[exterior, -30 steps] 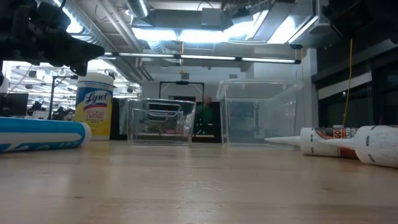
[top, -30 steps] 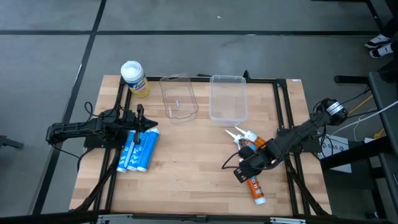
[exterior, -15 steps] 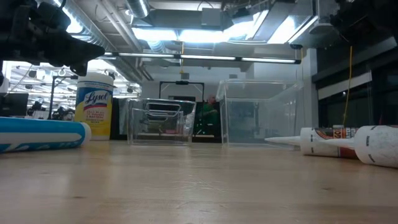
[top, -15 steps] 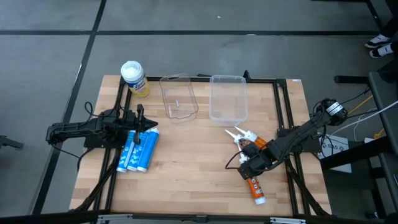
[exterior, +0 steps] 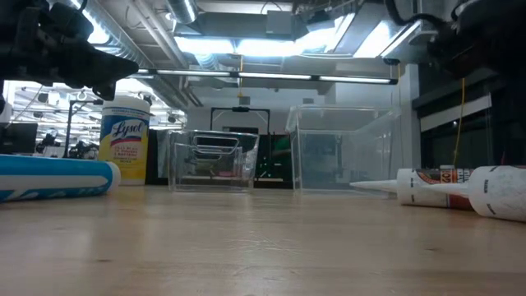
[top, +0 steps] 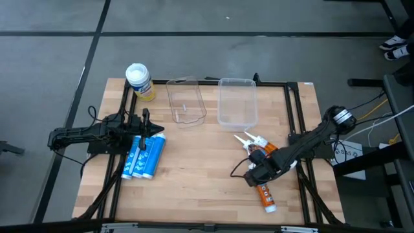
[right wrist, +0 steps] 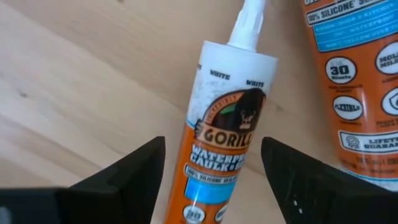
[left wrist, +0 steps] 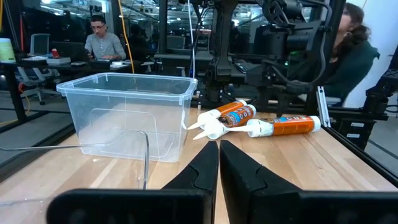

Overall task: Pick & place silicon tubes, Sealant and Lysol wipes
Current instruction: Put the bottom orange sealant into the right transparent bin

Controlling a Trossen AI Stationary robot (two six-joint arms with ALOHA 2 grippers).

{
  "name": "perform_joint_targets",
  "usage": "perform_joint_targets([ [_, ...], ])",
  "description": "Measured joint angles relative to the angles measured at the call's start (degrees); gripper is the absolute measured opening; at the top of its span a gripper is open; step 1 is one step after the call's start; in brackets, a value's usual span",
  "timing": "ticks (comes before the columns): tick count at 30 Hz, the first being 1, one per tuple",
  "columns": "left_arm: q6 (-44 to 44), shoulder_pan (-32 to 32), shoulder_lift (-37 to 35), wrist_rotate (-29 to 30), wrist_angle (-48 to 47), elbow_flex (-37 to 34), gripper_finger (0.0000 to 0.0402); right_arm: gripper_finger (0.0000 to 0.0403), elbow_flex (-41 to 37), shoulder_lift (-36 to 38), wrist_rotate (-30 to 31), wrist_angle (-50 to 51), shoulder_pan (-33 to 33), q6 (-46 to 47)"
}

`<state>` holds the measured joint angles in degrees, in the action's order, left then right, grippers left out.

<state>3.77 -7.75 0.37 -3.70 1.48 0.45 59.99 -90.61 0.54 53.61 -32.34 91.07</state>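
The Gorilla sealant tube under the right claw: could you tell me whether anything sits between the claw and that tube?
Nothing visible does. The right claw is open, its fingers on either side of the Gorilla sealant tube, which lies flat on the table. A second tube lies beside it, outside the fingers.

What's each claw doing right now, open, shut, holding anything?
Left claw: shut, empty, above the blue tubes.
Right claw: open, straddling the Gorilla caulk tube, no grip on it.
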Motion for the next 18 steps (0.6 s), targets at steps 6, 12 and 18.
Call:
perform_joint_targets([
  [6,0.0,0.0,0.0,0.0,0.0,0.0,0.0014,0.0277,0.0,-2.6,0.0,0.1,0.2,0.0],
  [12,0.0,0.0,0.0,0.0,0.0,0.0,0.0012,0.0277,0.0,-5.5,0.3,0.1,0.2,0.0],
  [18,0.0,0.0,0.0,0.0,0.0,0.0,0.0015,0.0278,-0.1,-8.0,0.4,-0.6,1.1,0.0],
])
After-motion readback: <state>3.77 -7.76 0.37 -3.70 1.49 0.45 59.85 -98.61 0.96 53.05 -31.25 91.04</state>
